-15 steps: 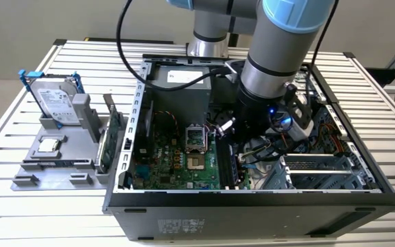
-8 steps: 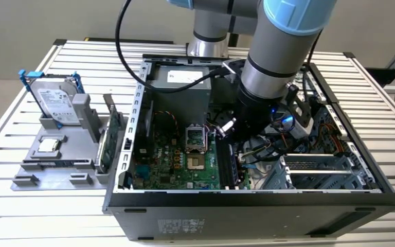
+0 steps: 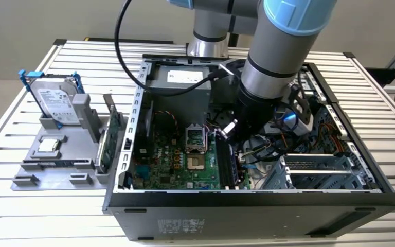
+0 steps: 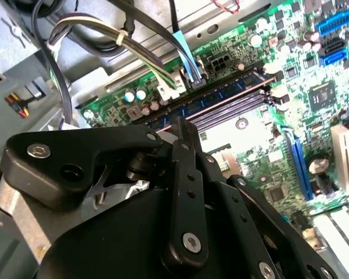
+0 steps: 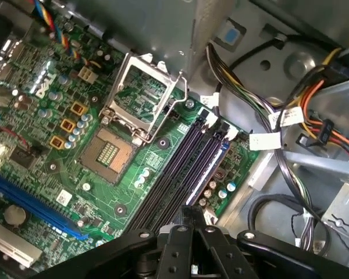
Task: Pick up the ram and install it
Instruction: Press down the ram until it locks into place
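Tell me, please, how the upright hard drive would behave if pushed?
The hard drive looks metal-cased, so probably stiff and heavy for its size. Standing on edge in the grey holder, it might tip under a sideways push.

Matt black plastic gripper [image 4: 183, 145], glossy green motherboard [image 5: 99, 116], dull grey metal case [image 3: 252, 203], ribbed metal table [image 3: 19, 206]

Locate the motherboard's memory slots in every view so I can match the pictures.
Exterior view: memory slots, dark strips beside the CPU socket, below the gripper.
Second wrist view: parallel strips just past the gripper.
First wrist view: strips running toward the gripper.
Shared landmark: the gripper.
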Controlling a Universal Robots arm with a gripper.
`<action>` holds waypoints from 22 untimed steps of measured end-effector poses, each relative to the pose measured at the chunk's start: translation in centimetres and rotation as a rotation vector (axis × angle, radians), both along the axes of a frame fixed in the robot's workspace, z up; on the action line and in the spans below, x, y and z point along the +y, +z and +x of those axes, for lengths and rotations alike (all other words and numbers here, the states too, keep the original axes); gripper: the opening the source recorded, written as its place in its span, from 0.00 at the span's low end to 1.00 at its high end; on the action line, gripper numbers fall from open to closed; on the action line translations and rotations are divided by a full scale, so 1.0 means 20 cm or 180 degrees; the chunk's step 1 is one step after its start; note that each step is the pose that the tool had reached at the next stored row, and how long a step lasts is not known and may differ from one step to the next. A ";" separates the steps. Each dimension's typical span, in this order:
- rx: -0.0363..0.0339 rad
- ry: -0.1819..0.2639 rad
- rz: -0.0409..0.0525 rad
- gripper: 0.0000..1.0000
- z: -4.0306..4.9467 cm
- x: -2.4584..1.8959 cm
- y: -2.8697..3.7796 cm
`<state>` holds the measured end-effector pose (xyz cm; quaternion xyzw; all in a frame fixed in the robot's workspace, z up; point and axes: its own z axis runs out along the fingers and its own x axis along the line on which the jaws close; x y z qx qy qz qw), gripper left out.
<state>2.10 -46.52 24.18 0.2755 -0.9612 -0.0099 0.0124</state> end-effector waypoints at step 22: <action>0.0000 0.0866 -0.0001 0.00 -0.002 0.007 0.000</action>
